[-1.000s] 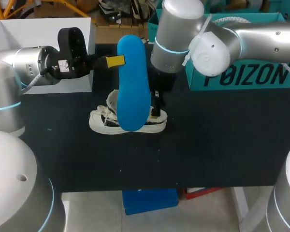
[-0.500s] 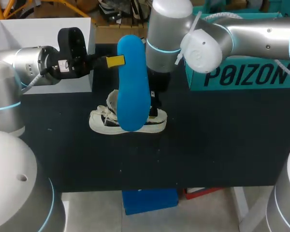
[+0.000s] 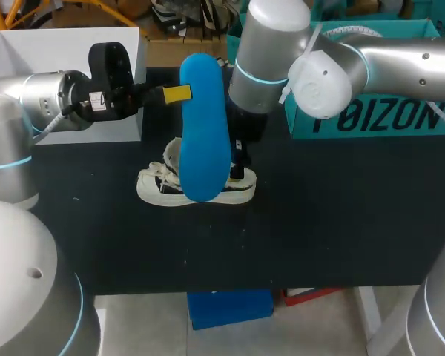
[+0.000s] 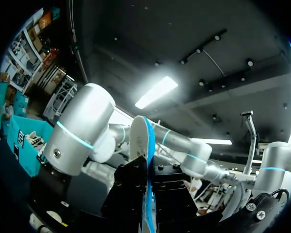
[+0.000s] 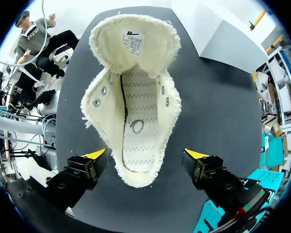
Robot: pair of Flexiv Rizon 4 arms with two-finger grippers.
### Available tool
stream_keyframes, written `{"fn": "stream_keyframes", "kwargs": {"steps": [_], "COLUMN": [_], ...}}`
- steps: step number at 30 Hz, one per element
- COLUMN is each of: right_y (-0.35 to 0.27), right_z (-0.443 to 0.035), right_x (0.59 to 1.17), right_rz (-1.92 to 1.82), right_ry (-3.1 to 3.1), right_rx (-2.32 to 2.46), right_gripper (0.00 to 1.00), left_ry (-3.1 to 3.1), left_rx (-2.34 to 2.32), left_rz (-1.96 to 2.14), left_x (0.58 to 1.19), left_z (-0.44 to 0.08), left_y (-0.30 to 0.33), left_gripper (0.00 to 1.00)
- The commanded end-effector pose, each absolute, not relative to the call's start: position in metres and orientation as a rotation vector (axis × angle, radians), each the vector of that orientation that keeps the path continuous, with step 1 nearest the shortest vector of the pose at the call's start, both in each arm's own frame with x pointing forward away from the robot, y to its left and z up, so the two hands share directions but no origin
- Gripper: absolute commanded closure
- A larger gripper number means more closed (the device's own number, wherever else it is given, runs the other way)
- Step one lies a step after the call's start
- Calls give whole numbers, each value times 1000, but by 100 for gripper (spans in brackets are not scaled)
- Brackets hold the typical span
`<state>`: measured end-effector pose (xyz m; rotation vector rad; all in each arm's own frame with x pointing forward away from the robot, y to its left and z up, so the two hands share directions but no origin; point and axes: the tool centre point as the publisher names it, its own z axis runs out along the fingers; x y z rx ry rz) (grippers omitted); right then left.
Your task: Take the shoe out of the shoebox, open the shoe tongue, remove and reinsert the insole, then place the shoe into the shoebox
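Under right pincer [image 5: 145, 155], spread wide: shoe [image 5: 136, 111] | left pincer [image 3: 179, 94] clamps insole [image 3: 204, 133]

One shoe [image 5: 132, 107], one blue insole [image 3: 205, 126], one teal shoebox [image 3: 386, 119], one white box [image 3: 59, 44], two end effectors [image 3: 176, 94] [image 5: 145, 154].

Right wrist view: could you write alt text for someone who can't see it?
A fuzzy cream shoe lies on a dark table, seen from above, its tongue folded back so the stitched inside shows. The right gripper hangs over it, its two yellow-tipped fingers open, one on either side of the shoe's near end.
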<state>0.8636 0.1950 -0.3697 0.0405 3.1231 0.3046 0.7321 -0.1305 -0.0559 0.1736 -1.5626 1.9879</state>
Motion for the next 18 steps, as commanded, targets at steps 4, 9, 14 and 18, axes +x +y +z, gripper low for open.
{"fn": "stream_keyframes", "kwargs": {"steps": [4,9,14,18], "right_y": [177,171,162,156], "right_z": [-370,-373,-380,-386], "right_x": [856,854,852,851], "right_rz": [518,631,747,828], "right_ry": [3066,3029,2987,2955], "right_rx": [43,50,76,102], "right_gripper": [0,0,0,0], "left_ry": [-1563,-1563,-1563,-1563], "left_rx": [174,174,174,174], "left_rz": [1990,1990,1990,1990], "left_x": [731,731,731,731], "left_z": [-57,-57,-57,-57], "left_y": [-131,-131,-131,-131], "left_gripper": [100,100,100,100]}}
